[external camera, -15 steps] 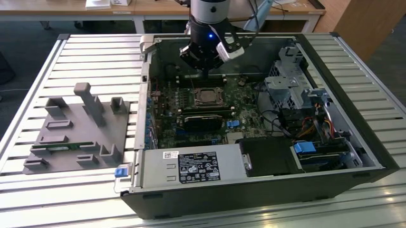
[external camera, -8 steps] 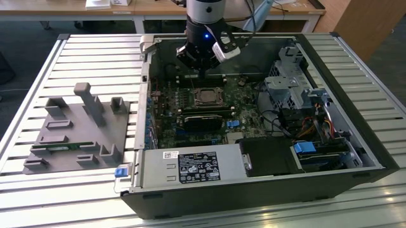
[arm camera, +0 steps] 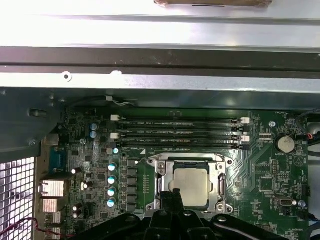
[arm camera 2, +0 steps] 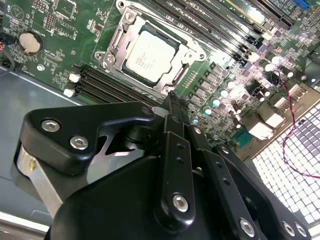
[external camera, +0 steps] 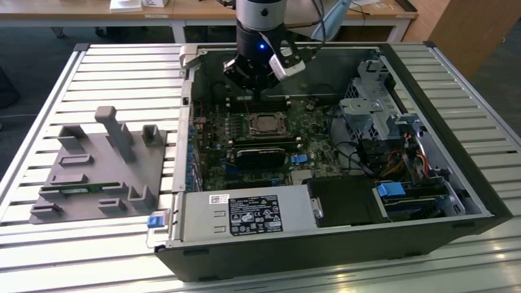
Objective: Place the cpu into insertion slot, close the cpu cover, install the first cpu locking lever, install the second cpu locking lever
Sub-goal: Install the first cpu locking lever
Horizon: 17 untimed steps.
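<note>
Exterior view: case (external camera: 244, 259) with cpu (external camera: 263, 124) on slatted table (external camera: 114, 67), desks (external camera: 82, 13) behind.

Pale silver-grey square cpu (arm camera 2: 150, 56), faint dark print on top. Silver metal cpu cover (arm camera 2: 114, 45) frame, same bare-metal tone. Green motherboard (arm camera: 270, 170), fine pale trace pattern. Long black memory slots (arm camera: 180, 131) with white end clips. Row of teal-topped capacitors (arm camera: 112, 179). Matte black gripper (arm camera 2: 172, 102), silver screw heads. Thin red wire (arm camera 2: 292, 125) over a white perforated grid panel (arm camera 2: 287, 165), regular square-hole pattern. Exterior view: black computer case (external camera: 326, 259), silver power supply box (external camera: 204, 220) with black label, bright blue tab (external camera: 156, 221), flat grey plastic fixture (external camera: 97, 171), off-white table (external camera: 49, 79) striped by parallel slats.
</note>
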{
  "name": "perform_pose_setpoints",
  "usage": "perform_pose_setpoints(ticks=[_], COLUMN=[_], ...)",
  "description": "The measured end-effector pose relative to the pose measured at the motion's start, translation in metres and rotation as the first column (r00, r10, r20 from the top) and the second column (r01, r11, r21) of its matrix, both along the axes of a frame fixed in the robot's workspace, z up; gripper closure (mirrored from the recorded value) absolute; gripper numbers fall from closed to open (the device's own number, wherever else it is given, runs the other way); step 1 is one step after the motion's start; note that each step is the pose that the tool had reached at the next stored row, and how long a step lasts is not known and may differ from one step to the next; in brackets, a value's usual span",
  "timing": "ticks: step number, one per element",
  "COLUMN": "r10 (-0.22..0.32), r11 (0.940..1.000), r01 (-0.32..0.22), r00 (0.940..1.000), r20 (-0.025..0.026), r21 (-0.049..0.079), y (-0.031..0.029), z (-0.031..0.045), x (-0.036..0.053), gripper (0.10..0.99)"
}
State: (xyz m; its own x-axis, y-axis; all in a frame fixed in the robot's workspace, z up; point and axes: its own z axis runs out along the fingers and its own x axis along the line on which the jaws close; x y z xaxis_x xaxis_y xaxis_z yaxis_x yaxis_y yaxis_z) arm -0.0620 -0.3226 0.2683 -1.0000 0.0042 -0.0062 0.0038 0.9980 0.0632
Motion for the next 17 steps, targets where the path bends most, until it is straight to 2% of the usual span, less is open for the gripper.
perform_pose_setpoints(ticks=[17], r10=[0.000], r11=[1.0000], r01=[0.000], r00=[1.0000], r20=[0.0000], r21=[0.000], y=[0.0011], z=[-0.0001], x=[-0.0109], gripper=[0.980])
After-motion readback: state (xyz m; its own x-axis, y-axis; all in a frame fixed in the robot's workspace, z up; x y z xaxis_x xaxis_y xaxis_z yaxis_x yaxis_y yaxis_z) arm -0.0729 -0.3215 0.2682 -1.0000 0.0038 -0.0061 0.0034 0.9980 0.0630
